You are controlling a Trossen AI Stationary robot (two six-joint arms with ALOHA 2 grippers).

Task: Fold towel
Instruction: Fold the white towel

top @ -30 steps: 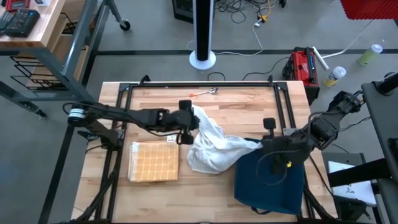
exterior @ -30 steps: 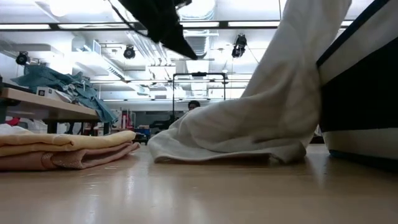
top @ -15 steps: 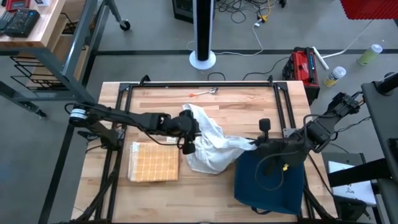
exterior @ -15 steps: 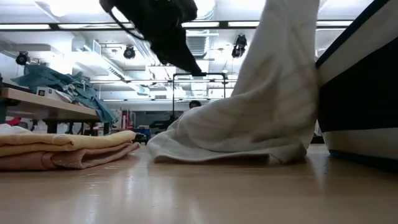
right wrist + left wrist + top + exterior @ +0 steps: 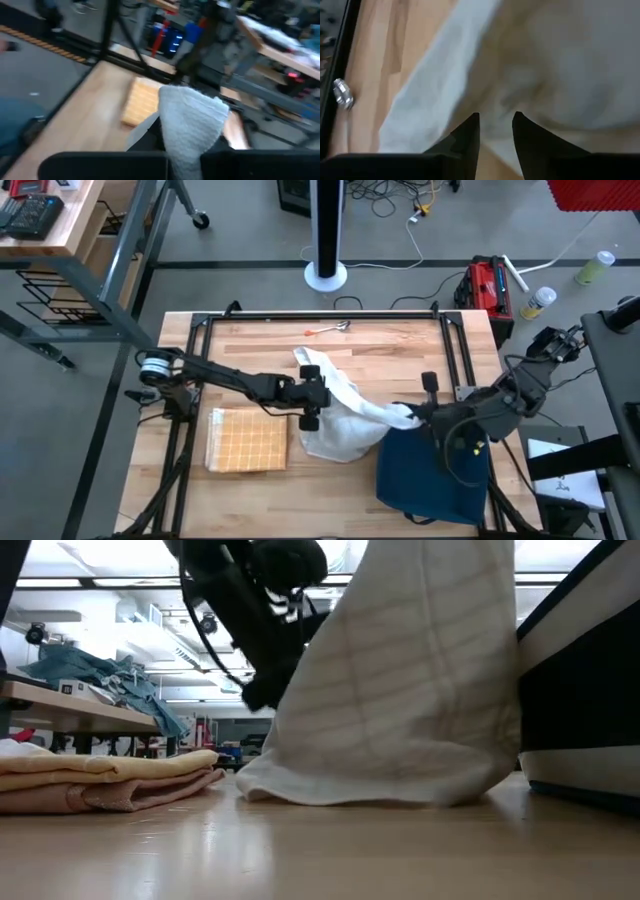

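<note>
The white towel lies bunched at the centre of the high view, between the folded yellow towel at lower left and the dark blue fabric bin at lower right. The right gripper pinches its right corner tight and holds it up, while the left gripper sits at the towel's left edge with its fingers slightly parted and nothing between them

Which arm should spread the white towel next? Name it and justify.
Right. The right gripper is shut on the white towel, holding a corner up, while the left gripper sits at the towel's other side with its fingers parted, gripping nothing.
</note>
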